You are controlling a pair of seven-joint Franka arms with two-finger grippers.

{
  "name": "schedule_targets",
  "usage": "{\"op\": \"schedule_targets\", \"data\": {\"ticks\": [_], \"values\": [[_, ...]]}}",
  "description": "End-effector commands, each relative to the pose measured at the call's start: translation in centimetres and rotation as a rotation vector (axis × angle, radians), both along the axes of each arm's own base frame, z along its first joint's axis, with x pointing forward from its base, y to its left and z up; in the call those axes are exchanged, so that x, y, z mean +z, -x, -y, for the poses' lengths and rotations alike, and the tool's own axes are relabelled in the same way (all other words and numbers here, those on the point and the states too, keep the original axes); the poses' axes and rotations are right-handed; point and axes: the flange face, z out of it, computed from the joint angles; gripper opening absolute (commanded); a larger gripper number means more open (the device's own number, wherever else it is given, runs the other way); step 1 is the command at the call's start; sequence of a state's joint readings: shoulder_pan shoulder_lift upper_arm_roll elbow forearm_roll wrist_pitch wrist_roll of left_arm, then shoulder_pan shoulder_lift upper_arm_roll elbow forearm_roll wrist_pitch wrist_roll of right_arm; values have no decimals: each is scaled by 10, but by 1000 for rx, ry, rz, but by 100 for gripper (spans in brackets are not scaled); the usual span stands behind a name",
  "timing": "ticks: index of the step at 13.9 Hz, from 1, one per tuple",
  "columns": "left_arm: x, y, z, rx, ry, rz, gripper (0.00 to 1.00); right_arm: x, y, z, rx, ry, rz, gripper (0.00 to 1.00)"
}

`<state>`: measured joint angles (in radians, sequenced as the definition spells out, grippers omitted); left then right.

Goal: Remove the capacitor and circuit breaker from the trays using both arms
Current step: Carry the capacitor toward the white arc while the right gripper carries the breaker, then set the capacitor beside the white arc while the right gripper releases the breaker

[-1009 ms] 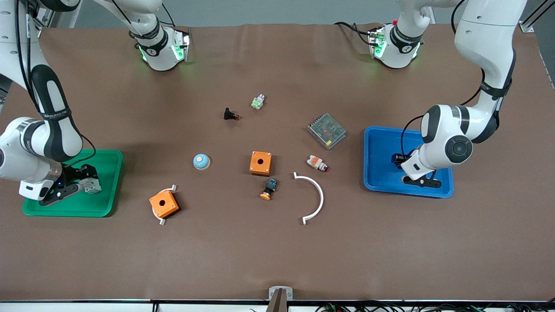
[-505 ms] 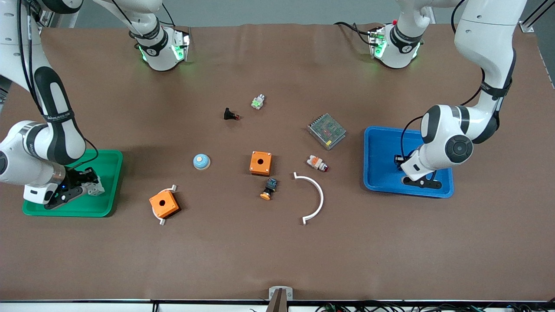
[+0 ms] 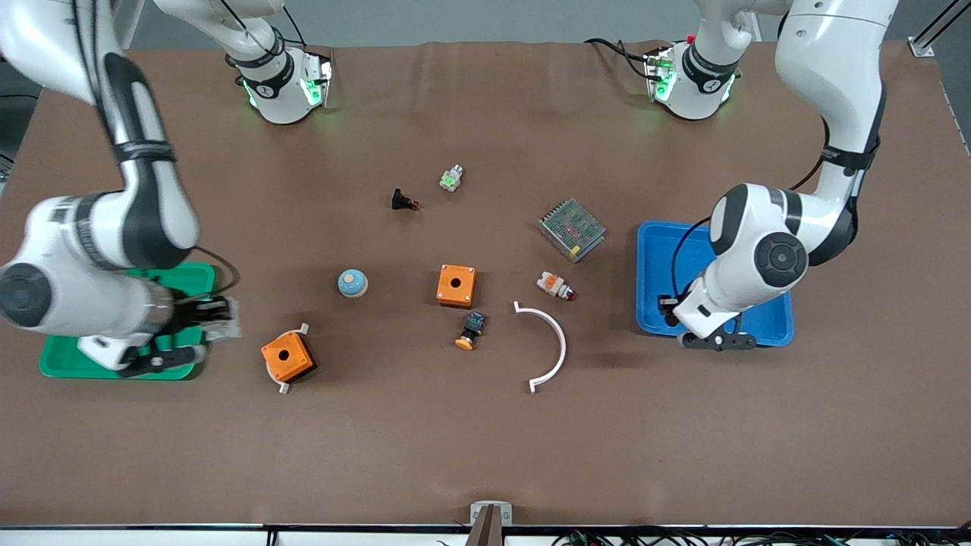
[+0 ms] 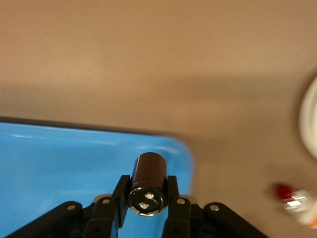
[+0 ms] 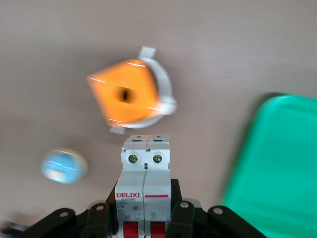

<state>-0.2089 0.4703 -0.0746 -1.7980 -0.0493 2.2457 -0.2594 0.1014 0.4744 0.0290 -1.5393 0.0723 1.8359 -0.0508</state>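
green tray (image 3: pixel 57 362) edge under my right gripper (image 3: pixel 216 322), clamped on the circuit breaker (image 3: pixel 222 318), up in the air. left gripper (image 3: pixel 671 311) over the blue tray (image 3: pixel 770 324) rim.

left wrist: fingers (image 4: pixel 120 194) clenched on the capacitor (image 4: pixel 147 183), above the tray's corner.

right wrist: breaker pinched, orange box (image 5: pixel 125 98) on the table below.

i judge we're mid carry-out; next i need clear table spots to set both down.

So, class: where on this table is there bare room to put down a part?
A wide bare strip runs along the table edge nearest the front camera, below the white arc and the orange box. The middle, around the centre orange box, is crowded.
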Motion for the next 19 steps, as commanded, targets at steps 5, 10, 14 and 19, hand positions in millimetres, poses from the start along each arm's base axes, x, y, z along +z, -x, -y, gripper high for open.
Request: {"op": "schedule_targets", "data": {"ticks": [5, 10, 14, 19], "values": [[-10, -14, 150, 204, 53, 7, 2, -33, 21, -161, -224, -6, 45, 0], [-30, -8, 232, 295, 103, 46, 3, -102, 26, -194, -310, 16, 43, 2], [-56, -2, 261, 299, 159, 114, 4, -135, 31, -204, -313, 24, 44, 7], [-76, 12, 275, 264, 132, 107, 18, -144, 32, -207, -306, 26, 49, 60]]}}
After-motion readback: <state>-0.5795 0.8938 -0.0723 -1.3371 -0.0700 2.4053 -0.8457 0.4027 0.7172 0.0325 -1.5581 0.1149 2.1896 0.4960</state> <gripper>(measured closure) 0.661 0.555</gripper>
